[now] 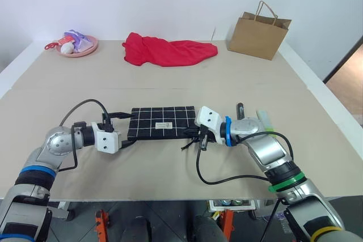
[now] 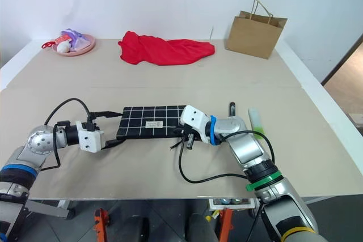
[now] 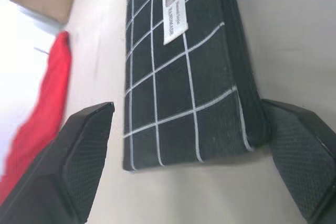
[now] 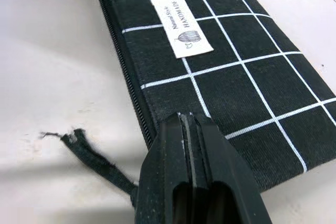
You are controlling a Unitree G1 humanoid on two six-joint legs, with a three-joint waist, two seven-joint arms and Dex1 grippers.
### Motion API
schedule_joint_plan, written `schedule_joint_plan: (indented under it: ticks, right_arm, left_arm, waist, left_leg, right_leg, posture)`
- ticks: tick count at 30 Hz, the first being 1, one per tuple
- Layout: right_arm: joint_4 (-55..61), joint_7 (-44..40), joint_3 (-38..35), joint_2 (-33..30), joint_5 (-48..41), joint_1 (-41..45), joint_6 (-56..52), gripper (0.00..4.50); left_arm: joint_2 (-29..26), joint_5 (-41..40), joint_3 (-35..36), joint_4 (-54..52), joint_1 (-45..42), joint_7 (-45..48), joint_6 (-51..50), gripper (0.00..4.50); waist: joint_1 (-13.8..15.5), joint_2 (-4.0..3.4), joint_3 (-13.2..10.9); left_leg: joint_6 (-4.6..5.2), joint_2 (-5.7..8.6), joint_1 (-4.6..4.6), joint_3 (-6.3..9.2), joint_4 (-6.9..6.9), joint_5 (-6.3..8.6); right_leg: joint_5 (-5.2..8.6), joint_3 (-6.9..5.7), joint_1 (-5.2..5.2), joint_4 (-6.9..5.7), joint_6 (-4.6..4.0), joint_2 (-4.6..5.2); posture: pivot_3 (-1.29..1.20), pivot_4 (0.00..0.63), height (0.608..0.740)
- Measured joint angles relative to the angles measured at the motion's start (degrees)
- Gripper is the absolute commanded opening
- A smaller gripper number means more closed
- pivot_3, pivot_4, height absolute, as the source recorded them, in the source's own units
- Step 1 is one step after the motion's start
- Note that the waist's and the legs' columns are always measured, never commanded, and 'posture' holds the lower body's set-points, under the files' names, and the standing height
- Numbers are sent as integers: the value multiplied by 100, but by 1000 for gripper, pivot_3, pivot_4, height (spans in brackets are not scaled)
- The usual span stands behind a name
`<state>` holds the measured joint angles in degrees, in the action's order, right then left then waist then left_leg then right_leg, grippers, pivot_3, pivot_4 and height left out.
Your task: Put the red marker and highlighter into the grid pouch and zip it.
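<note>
We can read one piece of text: the small white label (image 4: 182, 27) sewn onto the grid pouch (image 4: 241, 77) says "Natural Style" in script and "HANDMADE" in capitals, above a small drawn emblem. On the brown paper bag (image 1: 258, 36) we can read no text.

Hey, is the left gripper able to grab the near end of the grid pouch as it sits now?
Probably yes. The left gripper is open, its fingers straddling the end of the grid pouch, with nothing between them and the fabric.
</note>
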<state>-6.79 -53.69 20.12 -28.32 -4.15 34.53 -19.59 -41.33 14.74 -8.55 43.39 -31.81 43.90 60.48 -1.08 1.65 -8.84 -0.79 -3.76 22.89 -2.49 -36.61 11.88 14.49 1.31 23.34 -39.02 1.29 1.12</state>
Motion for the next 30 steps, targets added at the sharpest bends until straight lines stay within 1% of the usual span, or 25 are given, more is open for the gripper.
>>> schedule_joint_plan:
  ticks: [3,5,6,7,11,12,13,14,15,16,20,24,26,27,28,29,30]
  right_arm:
    - [0,-7,-1,5,-4,0,-14,53]
    - [1,-13,-3,10,-7,0,-25,0]
    - [1,-14,-3,10,-8,0,-27,0]
    - [1,-14,-3,10,-7,0,-28,0]
    - [1,-17,-5,12,-10,0,-42,0]
    - [1,-18,-8,12,-11,0,-46,0]
    - [1,-21,-10,12,-11,0,-49,0]
    - [3,-21,-11,12,-11,0,-49,0]
    - [3,-22,-11,12,-11,0,-50,0]
    - [3,-26,-13,12,-12,0,-50,0]
    - [3,-66,-25,12,-13,0,-51,0]
    - [1,-107,-37,8,-11,0,-51,0]
    - [-2,-105,-39,9,-11,1,-52,671]
    - [-85,6,-186,124,-50,28,-102,731]
    - [-88,8,-190,126,-51,28,-103,1063]
    - [-175,75,-302,209,-108,87,-180,1511]
    - [-316,222,-540,352,-256,243,-328,1934]
  left_arm:
    - [20,173,-107,187,-126,-248,231,4500]
    - [31,340,-256,429,-298,-469,446,3991]
    - [31,356,-296,489,-308,-485,482,3365]
    - [32,357,-304,507,-312,-487,495,3086]
    - [31,342,-492,795,-385,-449,680,1637]
    - [30,307,-531,846,-390,-391,709,1364]
    - [29,206,-562,910,-434,-322,723,874]
    - [29,189,-568,916,-456,-304,724,633]
    - [25,109,-570,918,-491,-249,729,250]
    - [20,27,-570,920,-500,-201,726,118]
    - [20,-284,-628,852,-466,43,702,118]
    - [19,-716,-800,292,-224,425,631,118]
    - [1,-952,-877,-17,-107,632,449,0]
    - [-79,-1489,-944,-640,217,1115,-330,0]
    - [-79,-1492,-945,-647,218,1118,-338,0]
    - [-110,-1647,-938,-841,306,1261,-676,0]
    - [-143,-1990,-876,-1264,519,1461,-1403,0]
  waist:
    - [1,0,0]
    - [0,0,0]
    - [-4,0,0]
    - [-3,0,0]
    - [-3,0,0]
    - [-3,0,0]
    - [-3,0,0]
    - [-3,0,0]
    - [-4,0,0]
    - [-6,0,0]
    - [-6,-1,0]
    - [-6,-1,0]
    - [-8,-1,0]
    - [-11,-1,0]
    - [-25,-1,0]
    - [-34,-2,-1]
    - [-64,-5,-4]
  left_leg:
    - [0,0,2,-2,1,-1]
    - [0,1,5,-5,3,-1]
    - [0,1,5,-9,5,-1]
    - [0,1,5,-9,6,-1]
    - [0,1,6,-8,9,-1]
    - [0,1,6,-8,9,-1]
    - [0,1,7,-9,9,-1]
    - [0,1,7,-9,9,-1]
    - [0,1,6,-11,10,-1]
    - [0,1,6,-12,11,-1]
    - [-1,2,8,-16,16,1]
    - [-10,5,12,-25,17,14]
    - [-17,7,13,-26,17,21]
    - [-25,8,14,-28,17,27]
    - [-28,7,14,-30,17,30]
    - [-27,7,14,-31,17,30]
    - [-27,7,16,-36,18,31]
  right_leg:
    - [-1,1,1,1,1,2]
    - [2,3,3,3,6,3]
    - [3,5,5,4,7,3]
    - [3,5,5,4,7,3]
    - [5,5,8,4,7,2]
    - [5,5,8,4,7,3]
    - [5,4,9,4,7,3]
    - [5,5,8,4,7,4]
    - [5,5,9,4,7,4]
    - [7,6,9,4,7,4]
    - [14,8,11,6,10,7]
    - [21,16,15,8,4,12]
    - [23,17,15,8,-2,14]
    - [27,20,16,8,-6,15]
    - [28,22,17,8,-8,14]
    - [29,24,18,8,-8,14]
    - [29,30,24,7,-7,13]
  posture:
    - [0,150,740]
    - [0,150,740]
    - [0,150,740]
    - [0,150,740]
    - [0,150,740]
    - [0,150,740]
    - [0,150,740]
    - [0,150,740]
    - [0,150,740]
    - [0,150,740]
    - [0,150,740]
    - [0,150,740]
    - [0,150,740]
    - [0,150,740]
    - [0,150,740]
    - [0,150,740]
    - [0,150,740]
